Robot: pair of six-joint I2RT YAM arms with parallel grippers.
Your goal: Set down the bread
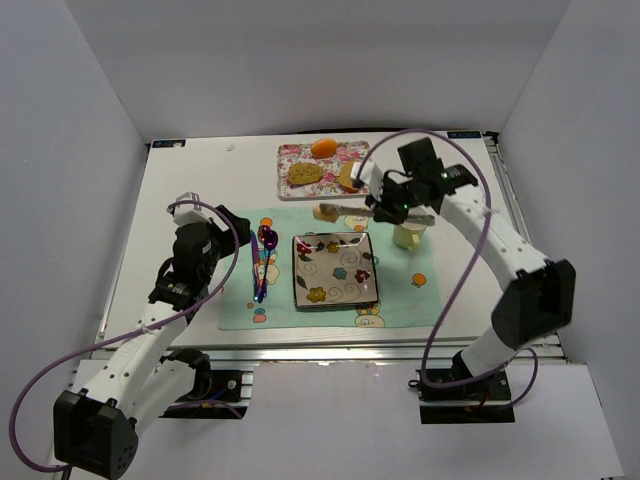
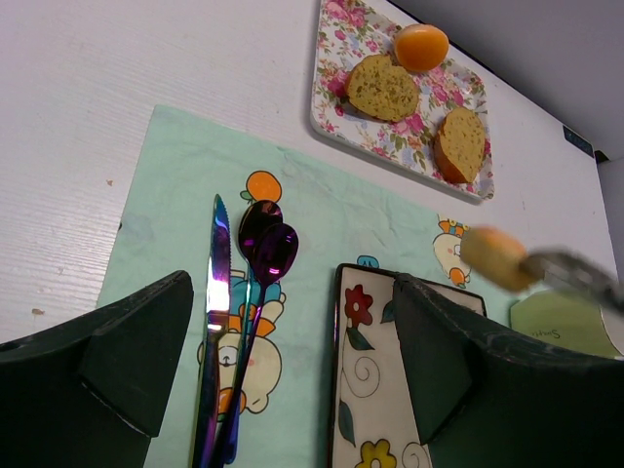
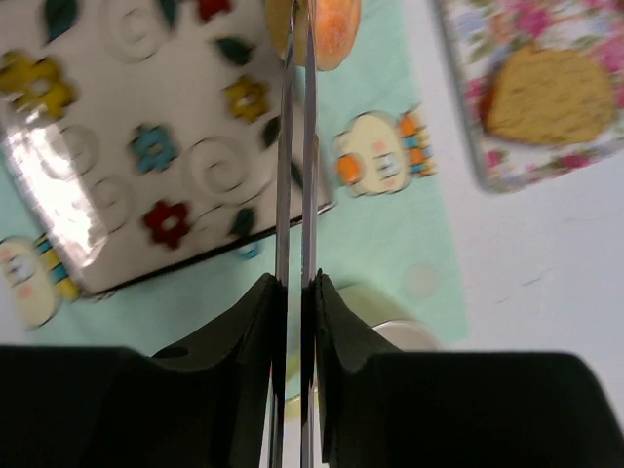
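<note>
The bread (image 1: pixel 325 212), a small golden-tan bun, hangs well above the placement mat beyond the far left corner of the flowered square plate (image 1: pixel 300 298). It is pinched at the tip of metal tongs (image 1: pixel 362 210). My right gripper (image 1: pixel 393 209) is shut on the tongs' handles. In the right wrist view the two tong blades (image 3: pixel 295 146) run from my gripper (image 3: pixel 295 285) up to the bread (image 3: pixel 333 29) past the plate's edge (image 3: pixel 117 195). My left gripper (image 2: pixel 292 341) stands open over the mat, nothing between its fingers; the bread (image 2: pixel 495 257) shows at its right.
A floral tray (image 1: pixel 288 160) at the back holds two brown bread slices (image 1: pixel 305 173) and an orange fruit (image 1: pixel 323 147). A pale cup (image 1: pixel 408 236) stands under my right wrist. A knife (image 2: pixel 216 292) and purple spoon (image 2: pixel 268 244) lie on the green mat (image 1: pixel 400 300) left of the plate.
</note>
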